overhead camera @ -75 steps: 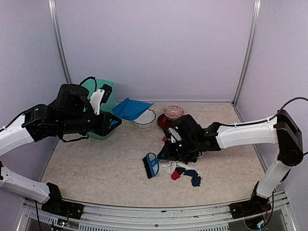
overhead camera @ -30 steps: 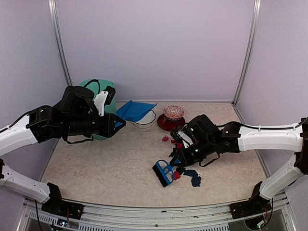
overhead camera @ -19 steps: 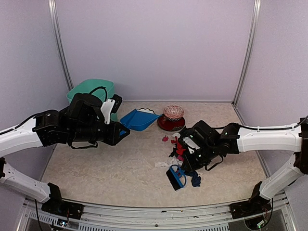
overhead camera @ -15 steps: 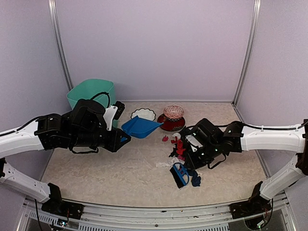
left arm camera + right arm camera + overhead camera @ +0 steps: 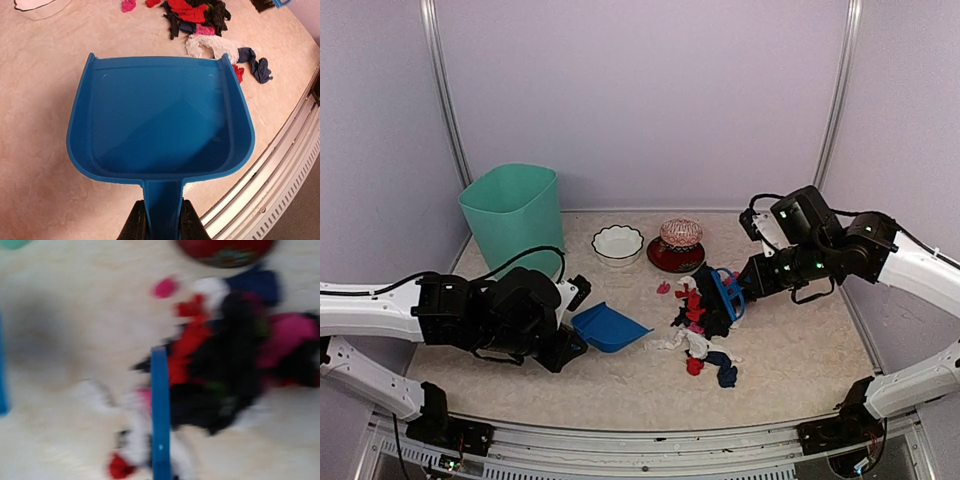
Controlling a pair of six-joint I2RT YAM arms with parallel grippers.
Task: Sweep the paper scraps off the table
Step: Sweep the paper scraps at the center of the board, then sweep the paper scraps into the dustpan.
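The paper scraps lie heaped on the table, mostly black and red, with white and dark blue ones trailing toward the front. My left gripper is shut on the handle of a blue dustpan. The pan hangs above the table, left of the heap, its mouth facing the scraps. In the left wrist view the dustpan is empty, the gripper pinches its handle, and the scraps lie beyond its lip. My right gripper holds a small blue brush at the heap's right side. The right wrist view is blurred: brush over scraps.
A green bin stands at the back left. A white bowl and a red dish with a patterned lid sit behind the heap. The metal front rail runs along the near edge.
The left arm has brought the dustpan down from beside the bin toward the table left of the heap. The right arm has swung the brush from the heap's front to its right side.
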